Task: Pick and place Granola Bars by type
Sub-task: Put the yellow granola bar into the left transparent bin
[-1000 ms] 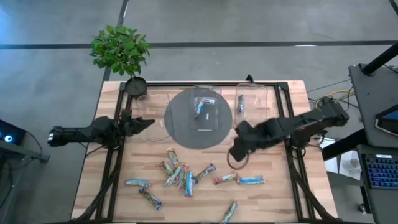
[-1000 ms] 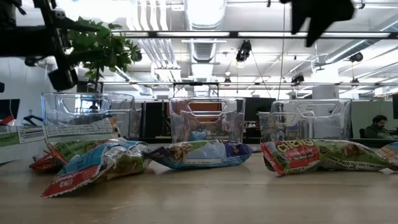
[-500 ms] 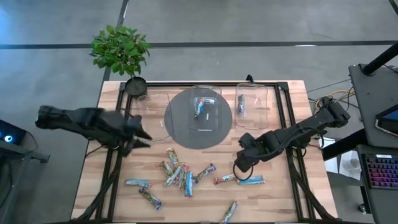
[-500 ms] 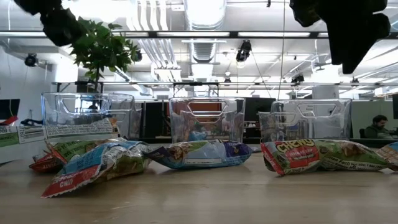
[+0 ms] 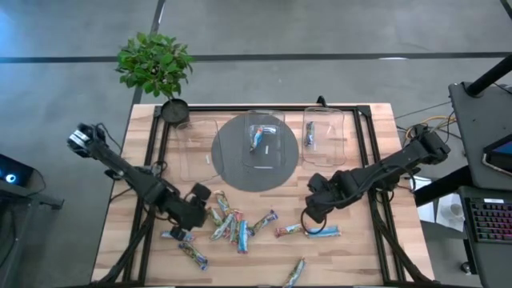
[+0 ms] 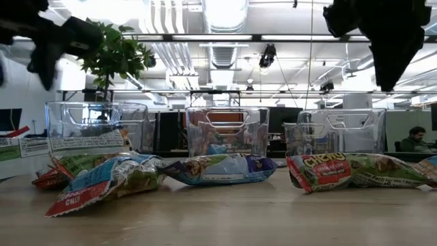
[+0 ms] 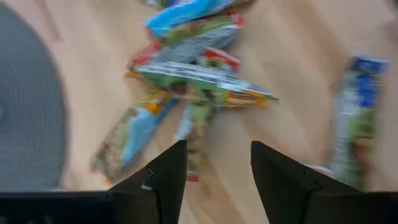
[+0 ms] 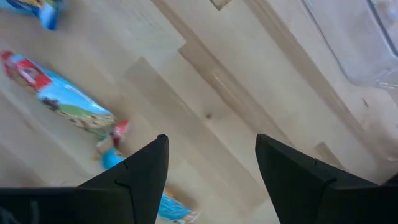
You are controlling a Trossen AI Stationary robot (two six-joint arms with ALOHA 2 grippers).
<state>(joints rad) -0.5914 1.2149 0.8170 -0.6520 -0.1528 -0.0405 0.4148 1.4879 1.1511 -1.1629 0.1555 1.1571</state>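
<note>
- Wooden table (image 5: pixel 360 256) carries the Granola Bars (image 5: pixel 234 226), most in a loose heap toward the front edge, left of centre; two more lie right of centre, others near the front edge.
- Change noted: the left gripper (image 5: pixel 200 210) has swung from beside the left clear bin (image 5: pixel 196 148) down to the left side of the heap within the last second. Its fingers (image 7: pixel 165 177) stand apart, holding nothing, with the heap directly ahead of them.
- Right gripper (image 5: pixel 314 216) has come down over bare table just behind the pair of bars (image 5: pixel 310 230) right of centre; fingers (image 8: pixel 140 171) spread, empty.
- Clear bins at the back edge: the middle bin (image 5: pixel 264 138) and right bin (image 5: pixel 320 128) each show one bar inside.
- Judgement: both arms are closing on fresh picks; sorting is at an early stage, with most bars unsorted.
</note>
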